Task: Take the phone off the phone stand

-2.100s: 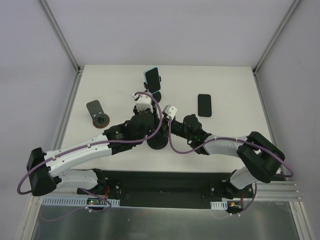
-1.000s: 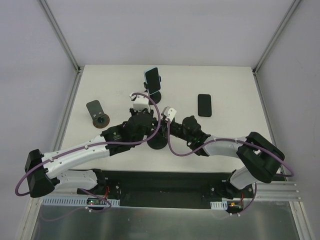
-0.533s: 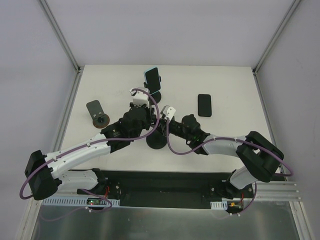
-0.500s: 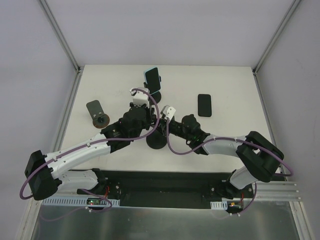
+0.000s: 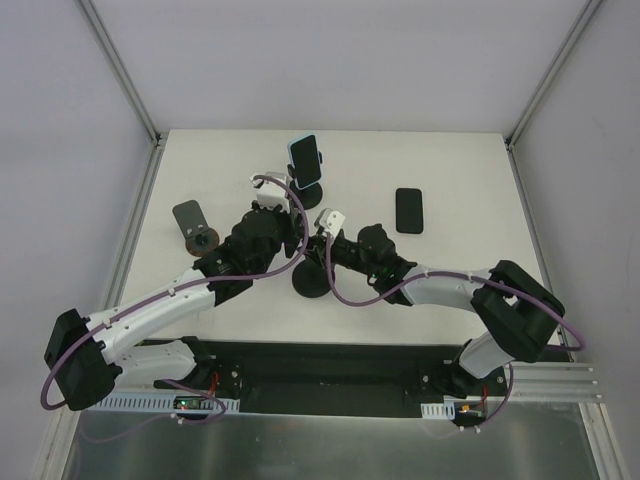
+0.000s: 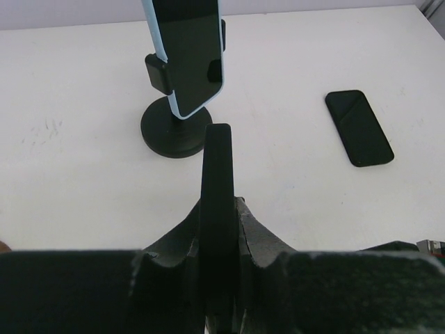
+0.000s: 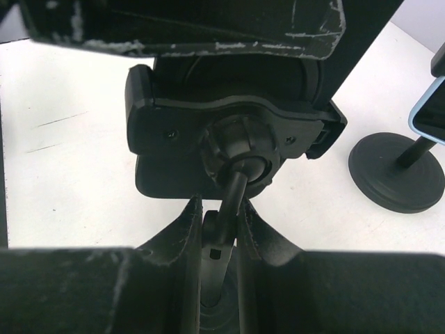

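Phone (image 6: 217, 174) sits at the phone stand (image 5: 312, 284), table (image 5: 460, 170) centre. It is upright and edge-on, with its thin edge toward 12 o'clock; long axis not resolvable. Left pincer (image 6: 217, 213) is closed on its two faces. Right pincer (image 7: 219, 217) is closed on the stand's stem (image 7: 235, 188). Blue-cased phone (image 5: 304, 158) is on its own stand at 12 o'clock. Spare phone (image 5: 408, 210) lies flat at 2 o'clock.

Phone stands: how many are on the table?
3: the back stand holds a blue phone; the left stand is empty; the middle stand has its stem in the right pincer.
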{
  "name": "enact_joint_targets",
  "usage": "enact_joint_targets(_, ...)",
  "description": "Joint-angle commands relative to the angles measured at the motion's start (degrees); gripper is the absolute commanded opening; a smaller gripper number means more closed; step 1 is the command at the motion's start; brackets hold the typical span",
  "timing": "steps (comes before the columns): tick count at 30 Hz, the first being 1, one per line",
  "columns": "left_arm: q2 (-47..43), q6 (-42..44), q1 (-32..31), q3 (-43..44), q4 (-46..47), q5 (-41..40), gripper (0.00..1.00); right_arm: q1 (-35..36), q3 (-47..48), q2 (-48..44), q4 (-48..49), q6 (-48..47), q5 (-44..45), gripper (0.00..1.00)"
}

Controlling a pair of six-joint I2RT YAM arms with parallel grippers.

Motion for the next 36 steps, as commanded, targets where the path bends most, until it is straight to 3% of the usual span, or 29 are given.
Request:
enact_joint_targets(1, -0.34, 3.38, 6.17, 0.88, 13.05, -3.96, 0.00, 4.68, -0.46, 0.52, -6.10, -1.90, -12.66, 0.01)
enact_joint_targets(5, -0.42, 3.65, 6.79, 0.78, 13.16, -3.53, 0.00, 4.59, -0.46, 0.61, -6.10, -1.46, -12.13, 0.01)
enact_joint_targets(11, -4.46, -0.57, 6.70, -3.34, 8.75, 5.70, 0.00, 1.96, -1.95, -1.41, -3.65, 1.78, -12.39, 0.01)
enact_joint_targets(16, -7.27, 2.23, 7.66, -6.25, 8.75, 0.18, 0.00, 0.20, -2.57, -2.20, -2.33, 3.81, -13.80, 0.01)
enact_joint_targets(28, -13.69, 4.78, 10.74, -3.17, 3.75, -4.05, 0.00, -2.53, -4.24, -1.67, -1.09, 5.39, -11.51, 0.01)
enact_joint_targets(36, -16.77, 8.56, 10.74, -3.17, 2.51, 8.31, 0.00, -3.93, -4.24, 0.08, 0.31, 7.59, -12.92, 0.01)
